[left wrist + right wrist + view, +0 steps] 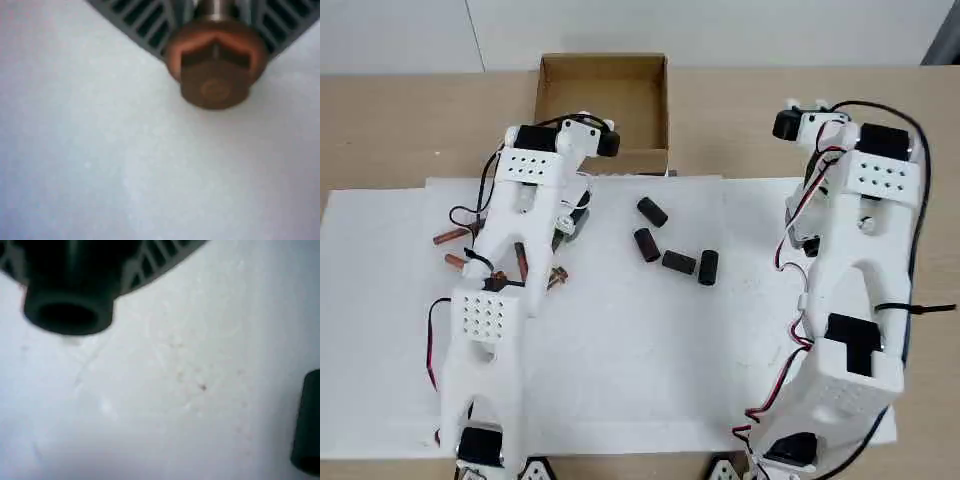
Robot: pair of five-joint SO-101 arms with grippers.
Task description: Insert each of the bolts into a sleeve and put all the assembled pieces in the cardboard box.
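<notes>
My left gripper (215, 22) is shut on a copper bolt (215, 75), whose hex head points toward the camera just above the white paper. In the high view this gripper (570, 222) hangs over the paper's left half, below the cardboard box (546, 100). My right gripper (75, 260) is shut on a black sleeve (67, 302), open end facing out; it sits at the paper's right side (807, 243). Several loose black sleeves (679, 262) lie mid-paper between the arms. Several loose copper bolts (448, 238) lie at the left, beside the left arm.
A white paper sheet (640, 380) covers the wooden table. Another black sleeve (307, 422) lies on the paper near the right gripper. The box stands at the table's far edge, open side up. Cables hang along both arms.
</notes>
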